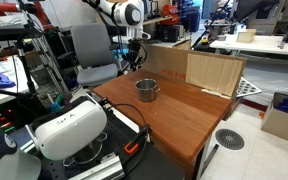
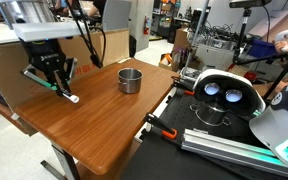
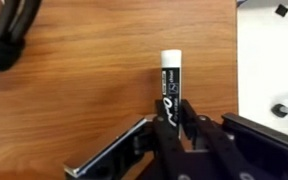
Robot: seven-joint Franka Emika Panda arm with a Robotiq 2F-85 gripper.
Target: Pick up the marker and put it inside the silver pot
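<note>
Gripper (image 3: pixel 174 128) clamped on marker (image 3: pixel 170 80): fingers (image 3: pixel 198 125) pinch the dark barrel, white cap poking out past them. Held over wooden table (image 2: pixel 104 125), well apart from pot (image 2: pixel 130 80). Barrel print readable in wrist view only. Pot visible in exterior views only. Can't tell if the cap touches the table.

Wooden table (image 1: pixel 179 115); white headset (image 2: pixel 224 92); upright wooden board (image 1: pixel 214 72).
</note>
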